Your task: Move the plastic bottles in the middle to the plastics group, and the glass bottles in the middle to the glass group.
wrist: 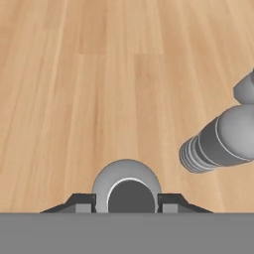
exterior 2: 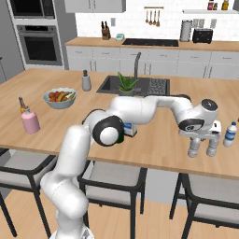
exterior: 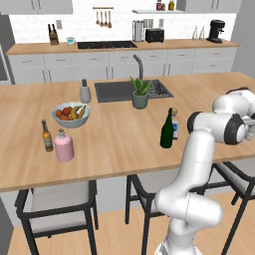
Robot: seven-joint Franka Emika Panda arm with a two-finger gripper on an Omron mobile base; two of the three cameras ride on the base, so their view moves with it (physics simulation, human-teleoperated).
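Progress looks like roughly a third done, I'd guess. Over at the right end of the island counter (exterior 2: 56,128) the gripper (exterior 2: 201,148) has its fingers closed snugly on the small plastic bottle (wrist: 127,191), which stands right beside another pale bottle (exterior 2: 213,146) of the plastics group, with a blue-capped one (exterior 2: 229,134) close by. It hasn't let go yet. Still in the middle: the green wine bottle (exterior: 167,129) and the blue-labelled bottle (exterior: 175,124) just behind it. Both need to travel to the far left, next to the brown beer bottle (exterior: 47,136) and pink flask (exterior: 63,145).
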